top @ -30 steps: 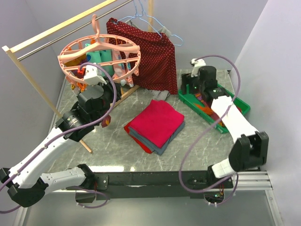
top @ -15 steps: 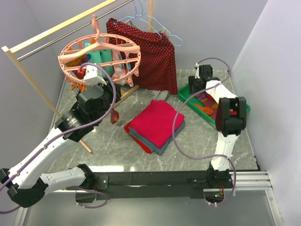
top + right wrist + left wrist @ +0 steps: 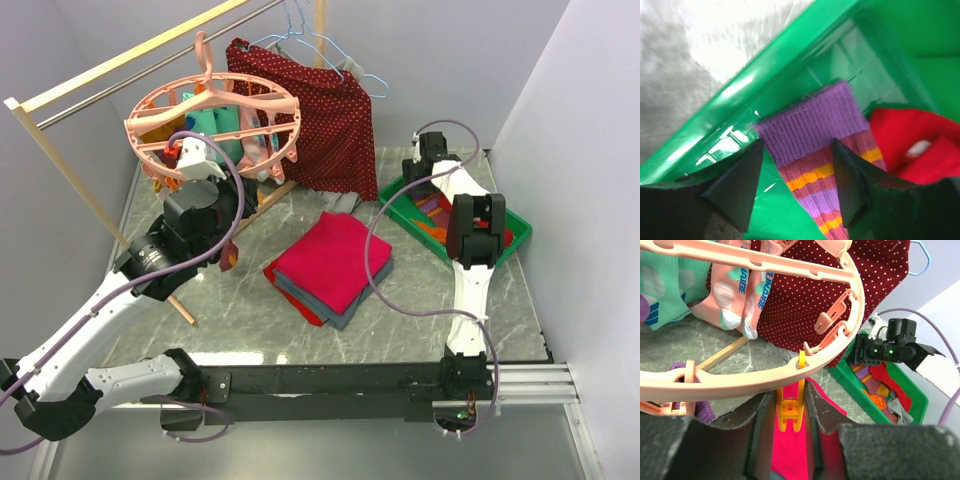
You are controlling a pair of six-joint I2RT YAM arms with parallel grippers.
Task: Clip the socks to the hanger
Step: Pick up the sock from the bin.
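Observation:
The pink round hanger [image 3: 290,105] hangs from the metal rod, with teal [image 3: 665,290] and pink socks [image 3: 740,300] clipped on it. My left gripper [image 3: 789,425] is just under its front ring [image 3: 740,382], shut on a dangling orange clip [image 3: 790,410]; in the top view it sits below the ring's near-right side [image 3: 178,165]. My right gripper [image 3: 797,170] is open, low in the green tray [image 3: 790,65], with one jaw on each side of a purple-striped sock [image 3: 825,135]. A red sock [image 3: 910,135] lies beside it. More socks lie in the tray [image 3: 515,235].
A folded red and grey cloth stack [image 3: 330,265] lies mid-table. A dark red dotted garment [image 3: 320,110] and light-blue wire hangers [image 3: 330,45] hang on the wooden rack [image 3: 100,70]. The rack's slanted leg [image 3: 180,310] crosses by my left arm. Grey walls stand on both sides.
My right arm has folded up and its gripper has come down into the far end of the tray. My left gripper has stayed at the hanger's clip.

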